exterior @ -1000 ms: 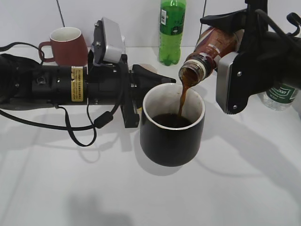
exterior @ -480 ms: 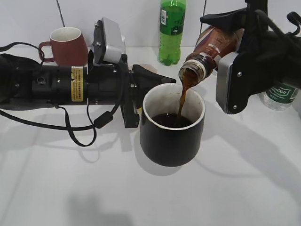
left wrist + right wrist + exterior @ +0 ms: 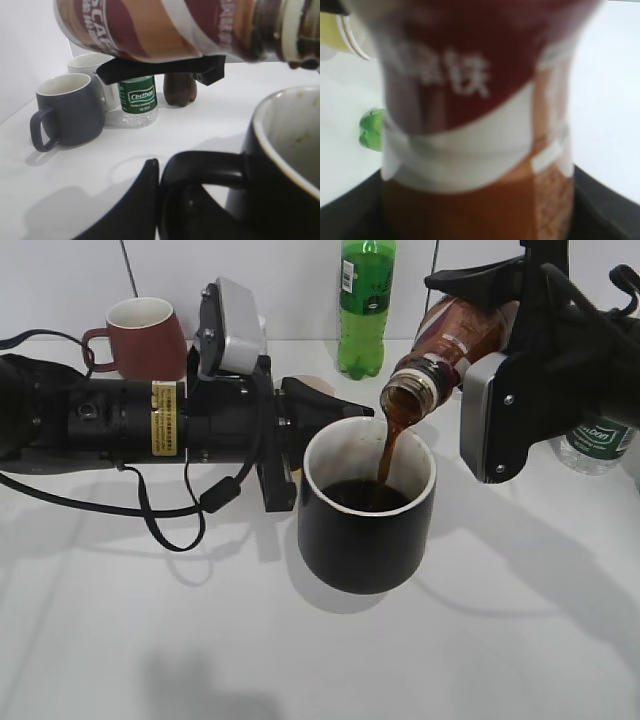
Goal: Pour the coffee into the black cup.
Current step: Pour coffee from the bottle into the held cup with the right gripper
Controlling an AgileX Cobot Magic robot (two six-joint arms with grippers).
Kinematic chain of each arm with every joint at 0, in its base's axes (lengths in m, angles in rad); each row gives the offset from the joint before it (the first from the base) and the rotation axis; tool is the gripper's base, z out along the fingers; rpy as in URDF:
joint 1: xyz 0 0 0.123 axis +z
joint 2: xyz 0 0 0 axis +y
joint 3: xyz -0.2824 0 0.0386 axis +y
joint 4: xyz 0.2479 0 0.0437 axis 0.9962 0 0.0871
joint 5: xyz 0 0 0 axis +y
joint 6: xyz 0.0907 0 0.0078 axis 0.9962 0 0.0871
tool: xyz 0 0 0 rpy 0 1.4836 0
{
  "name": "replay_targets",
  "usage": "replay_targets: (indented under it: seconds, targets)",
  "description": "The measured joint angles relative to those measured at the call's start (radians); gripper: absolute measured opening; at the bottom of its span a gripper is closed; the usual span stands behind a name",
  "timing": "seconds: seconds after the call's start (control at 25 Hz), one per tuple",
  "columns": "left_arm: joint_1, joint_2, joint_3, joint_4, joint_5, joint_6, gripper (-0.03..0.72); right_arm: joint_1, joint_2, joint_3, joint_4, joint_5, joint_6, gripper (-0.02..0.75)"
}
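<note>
Not much has changed over the last second: our right gripper (image 3: pixel 500 315) stays clamped on the tilted curvy brown Nescafe bottle (image 3: pixel 455 340), coffee (image 3: pixel 388 452) streaming into the glossy black ceramic mug (image 3: pixel 367 505). Left gripper (image 3: pixel 335 410) is closed on its handle. Filling nicely.

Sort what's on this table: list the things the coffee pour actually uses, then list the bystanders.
In use:
coffee bottle, tilted in the right gripper
coffee stream
black cup, its handle at the left gripper

Bystanders:
maroon mug
green soda bottle
Cestbon water bottle
dark grey mug
white mug
small brown bottle
</note>
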Motion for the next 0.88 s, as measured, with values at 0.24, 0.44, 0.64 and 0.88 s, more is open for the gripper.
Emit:
replay_targets:
  seconds: [0.24,0.44,0.64,0.88]
  targets:
    - [0.000,0.000,0.000,0.000,0.000,0.000,0.045,0.000,0.000,0.000,0.000,-0.003,-0.001,0.527]
    - [0.000,0.000,0.000,0.000,0.000,0.000,0.045,0.000,0.000,0.000,0.000,-0.004,-0.010,0.527]
    - [0.000,0.000,0.000,0.000,0.000,0.000,0.045,0.000,0.000,0.000,0.000,-0.004,-0.014,0.527]
    - [0.000,0.000,0.000,0.000,0.000,0.000,0.045,0.000,0.000,0.000,0.000,-0.005,-0.015,0.527]
